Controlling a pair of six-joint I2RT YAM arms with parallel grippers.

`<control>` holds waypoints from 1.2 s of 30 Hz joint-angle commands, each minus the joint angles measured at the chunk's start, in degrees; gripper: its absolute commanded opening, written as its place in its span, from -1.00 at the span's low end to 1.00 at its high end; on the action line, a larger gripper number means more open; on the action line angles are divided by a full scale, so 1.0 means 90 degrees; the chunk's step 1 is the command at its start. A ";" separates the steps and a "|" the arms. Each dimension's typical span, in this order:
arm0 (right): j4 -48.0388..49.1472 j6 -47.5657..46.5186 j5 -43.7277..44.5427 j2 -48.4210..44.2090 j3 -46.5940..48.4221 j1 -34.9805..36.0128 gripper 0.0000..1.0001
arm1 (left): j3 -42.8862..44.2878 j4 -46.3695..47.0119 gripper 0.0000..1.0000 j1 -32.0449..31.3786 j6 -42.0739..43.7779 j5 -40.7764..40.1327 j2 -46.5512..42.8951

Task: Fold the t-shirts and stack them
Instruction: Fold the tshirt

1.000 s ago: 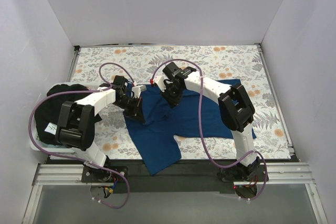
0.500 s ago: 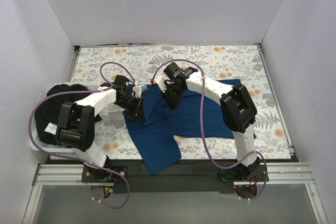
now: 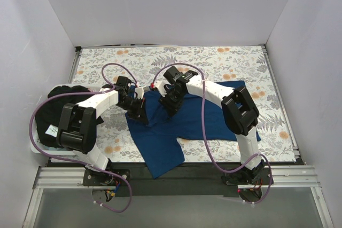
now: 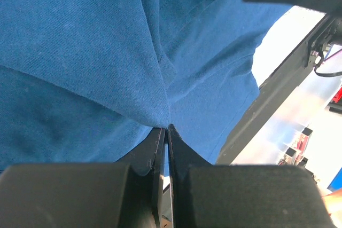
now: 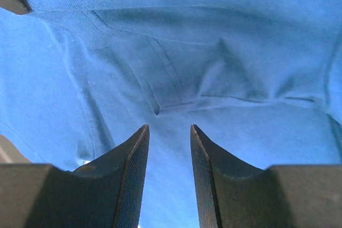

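A plain royal blue t-shirt [image 3: 181,126] lies spread on the floral cloth, one part hanging over the near table edge. My left gripper [image 3: 138,108] is shut on a pinch of its left edge; the fabric [image 4: 107,52] is drawn to a point at my closed tips [image 4: 167,128]. My right gripper [image 3: 170,102] is open just above the shirt's upper middle, fingers [image 5: 133,153] apart over a stitched sleeve hem [image 5: 176,94], holding nothing. A black t-shirt [image 3: 56,116] with a small white tag [image 3: 52,130] lies bunched at the table's left edge.
The white floral cloth [image 3: 224,62] covers the table, bare at the back and far right. White walls close in the left, back and right sides. A metal rail [image 3: 171,177] runs along the near edge by the arm bases.
My right gripper has shifted slightly left and nearer over the shirt. My left gripper has barely moved and still holds the shirt's edge.
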 commanded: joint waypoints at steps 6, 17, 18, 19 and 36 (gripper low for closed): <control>0.0056 0.0215 0.0257 0.0412 0.0294 0.0186 -0.03 | 0.0062 0.0083 -1.00 -0.0007 -0.0094 0.0039 -0.0090; 0.0056 0.0400 0.0706 0.0238 0.0343 0.0205 -0.97 | 0.0061 0.0064 -1.00 -0.0017 -0.0085 0.0020 -0.0129; 0.0065 0.0391 0.0736 0.0169 0.0275 0.0176 -0.97 | 0.0061 0.0054 -1.00 -0.0017 -0.0085 0.0030 -0.0177; 0.0066 0.0391 0.0746 0.0091 0.0245 0.0166 -0.97 | 0.0052 0.0054 -1.00 -0.0017 -0.0104 0.0039 -0.0207; 0.0046 0.0225 0.0882 -0.0456 -0.0253 -0.0078 -0.97 | -0.0143 -0.0083 -1.00 -0.0007 0.0071 0.0118 -0.0266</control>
